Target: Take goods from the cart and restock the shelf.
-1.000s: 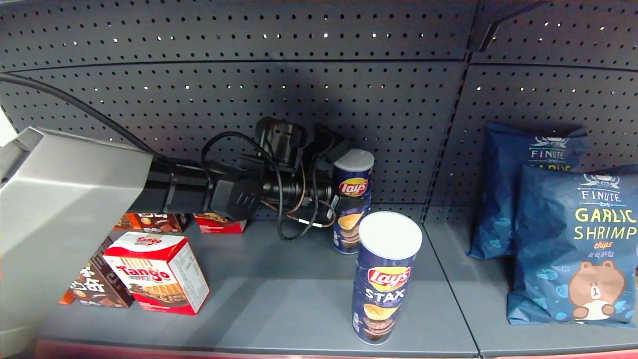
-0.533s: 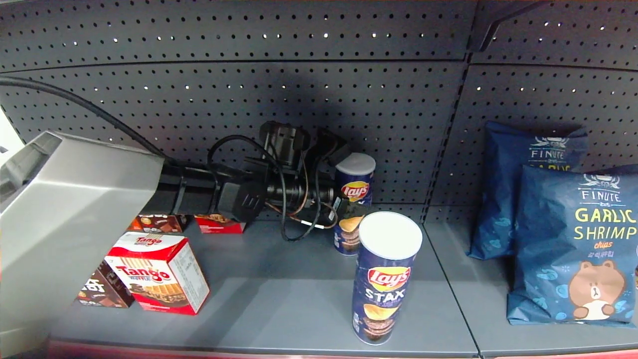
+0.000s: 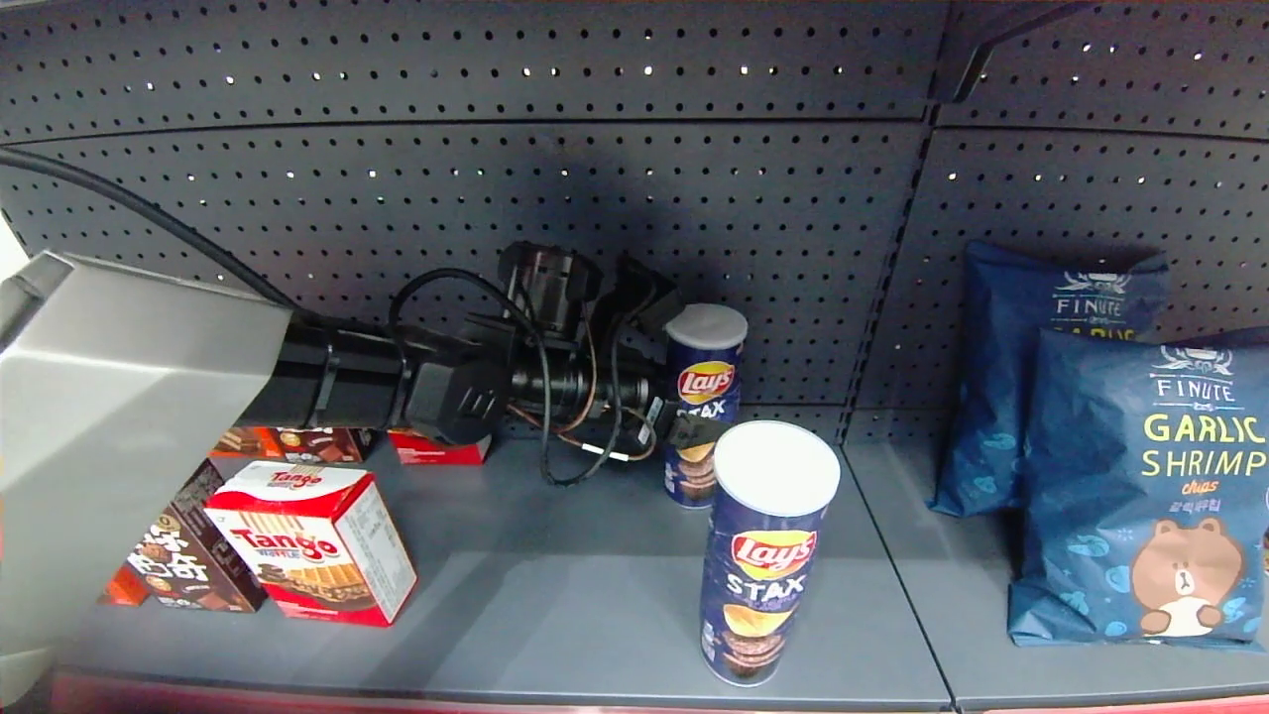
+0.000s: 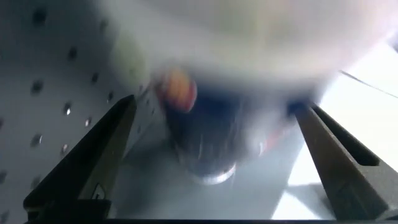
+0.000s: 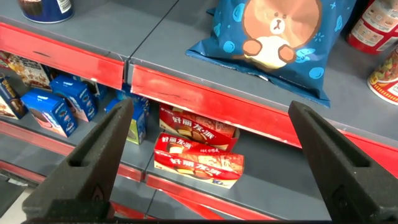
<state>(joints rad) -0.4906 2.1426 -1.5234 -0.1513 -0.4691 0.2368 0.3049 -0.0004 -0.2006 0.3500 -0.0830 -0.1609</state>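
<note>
Two tall blue chips cans stand upright on the grey shelf (image 3: 555, 585): one near the front edge (image 3: 768, 550), one at the back by the pegboard (image 3: 702, 397). My left gripper (image 3: 674, 369) is beside the back can on its left. It is open, with its fingers on either side of the can and not clamping it. In the left wrist view the can (image 4: 205, 143) is a blur between the spread fingers of the gripper (image 4: 217, 124). My right gripper (image 5: 211, 112) hangs open and holds nothing, in front of the red shelf edge below a blue bear-print bag (image 5: 280, 37).
A red-and-white wafer box (image 3: 317, 540) and brown chocolate boxes (image 3: 188, 565) sit at the shelf's left. Two blue chips bags (image 3: 1140, 486) lean at the right. The pegboard wall (image 3: 595, 178) closes the back. Lower shelves hold red boxes (image 5: 199, 158) and blue boxes (image 5: 62, 106).
The back can came down to stand on the shelf. My left gripper let it go and drew back a little to the left, uncovering its label.
</note>
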